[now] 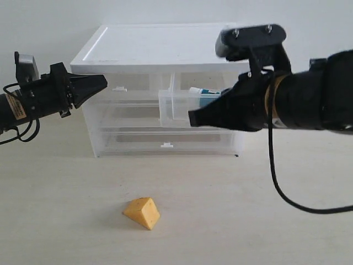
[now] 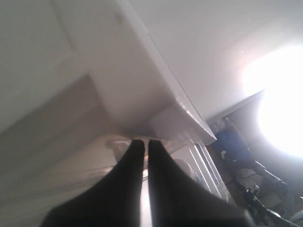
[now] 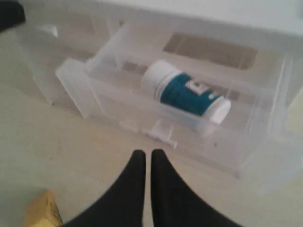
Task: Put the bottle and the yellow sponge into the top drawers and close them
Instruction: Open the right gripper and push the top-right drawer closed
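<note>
Bottle [image 3: 187,92] flat in pulled-out top drawer [image 3: 109,94], long axis along its front, left gripper [image 2: 142,146], right gripper [image 3: 144,158] pinched together

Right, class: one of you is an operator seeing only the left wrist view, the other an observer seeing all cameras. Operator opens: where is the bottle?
Observer: The bottle lies on its side in the pulled-out right top drawer.
Operator: And the sponge?
Observer: The yellow sponge sits on the table, in front of the cabinet.
Operator: The right gripper?
Observer: The right gripper is shut and empty, pointing at that drawer's front.
</note>
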You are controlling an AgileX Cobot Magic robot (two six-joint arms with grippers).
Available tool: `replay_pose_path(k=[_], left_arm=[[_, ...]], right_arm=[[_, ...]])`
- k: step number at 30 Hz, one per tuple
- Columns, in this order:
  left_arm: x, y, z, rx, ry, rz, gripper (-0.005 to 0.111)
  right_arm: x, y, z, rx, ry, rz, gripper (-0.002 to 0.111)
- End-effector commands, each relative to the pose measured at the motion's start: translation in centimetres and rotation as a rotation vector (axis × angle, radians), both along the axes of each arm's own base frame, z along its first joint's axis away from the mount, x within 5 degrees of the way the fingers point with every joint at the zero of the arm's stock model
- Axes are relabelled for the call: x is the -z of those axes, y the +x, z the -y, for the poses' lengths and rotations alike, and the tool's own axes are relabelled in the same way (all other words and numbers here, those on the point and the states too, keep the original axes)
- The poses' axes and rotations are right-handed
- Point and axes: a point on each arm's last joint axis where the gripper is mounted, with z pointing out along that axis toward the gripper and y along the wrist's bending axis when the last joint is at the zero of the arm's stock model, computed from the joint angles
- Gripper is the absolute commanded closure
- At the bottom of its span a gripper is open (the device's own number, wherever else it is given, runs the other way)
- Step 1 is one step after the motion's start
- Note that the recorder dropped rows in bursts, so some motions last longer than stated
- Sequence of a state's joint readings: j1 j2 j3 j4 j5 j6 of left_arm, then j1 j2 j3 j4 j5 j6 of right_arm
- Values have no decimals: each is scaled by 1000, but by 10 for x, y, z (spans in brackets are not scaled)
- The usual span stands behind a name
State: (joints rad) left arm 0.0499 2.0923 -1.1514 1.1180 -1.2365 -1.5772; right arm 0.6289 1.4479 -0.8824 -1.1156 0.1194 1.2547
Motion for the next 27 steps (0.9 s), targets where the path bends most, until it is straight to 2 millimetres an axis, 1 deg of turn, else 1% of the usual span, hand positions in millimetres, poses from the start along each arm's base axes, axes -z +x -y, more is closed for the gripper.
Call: replay_pose_path(k=[1, 5, 8, 12, 18, 20, 27], left_arm=[[-3, 5, -3, -58, -9, 0, 103], [-3, 5, -3, -58, -9, 0, 103], [-3, 5, -3, -58, -9, 0, 103], [-3, 6, -3, -62, -12, 0, 103], [-3, 6, -3, -67, -15, 2, 103], [-3, 6, -3, -67, -15, 2, 103], [-3, 6, -3, -63, -12, 2, 103]], right_arm=[[22, 3, 0, -3, -83, -42, 108], [33, 16, -6, -23, -167, -31, 108], [33, 30, -11, -13, -237, 9, 108], [28, 48, -11, 66, -310, 44, 108], [15, 58, -20, 38, -307, 109, 108], [13, 62, -21, 44, -311, 122, 108], [23, 82, -31, 70, -367, 147, 108]])
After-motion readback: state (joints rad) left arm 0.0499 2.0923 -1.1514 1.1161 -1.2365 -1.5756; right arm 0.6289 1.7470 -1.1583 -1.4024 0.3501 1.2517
